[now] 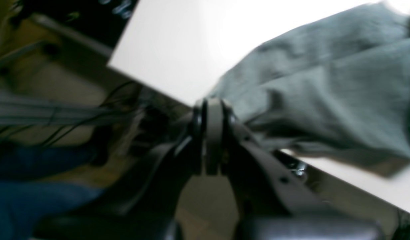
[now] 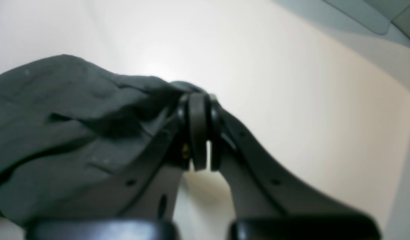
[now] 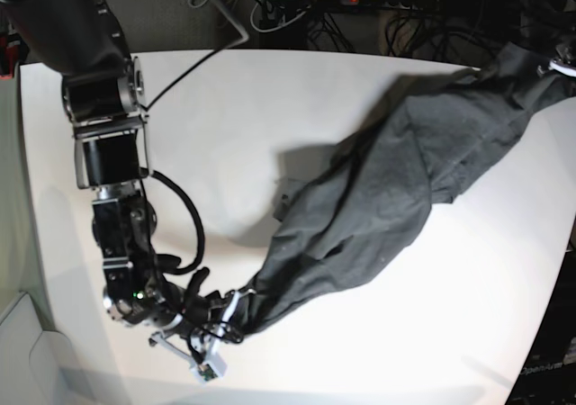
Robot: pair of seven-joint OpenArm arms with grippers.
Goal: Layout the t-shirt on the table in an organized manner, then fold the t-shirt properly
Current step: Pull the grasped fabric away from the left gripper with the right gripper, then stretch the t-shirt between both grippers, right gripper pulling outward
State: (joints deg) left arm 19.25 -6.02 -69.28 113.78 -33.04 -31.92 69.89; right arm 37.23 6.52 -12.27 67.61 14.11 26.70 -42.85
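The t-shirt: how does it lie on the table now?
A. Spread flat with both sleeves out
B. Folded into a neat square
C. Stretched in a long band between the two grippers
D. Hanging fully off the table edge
C: the t-shirt runs as a bunched diagonal band across the table, from the right gripper to the left gripper, each shut on an end.

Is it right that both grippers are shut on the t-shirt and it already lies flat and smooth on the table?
Not flat. Base view shows the t-shirt bunched, stretched between the right gripper and left gripper over the table. Both are shut on it.
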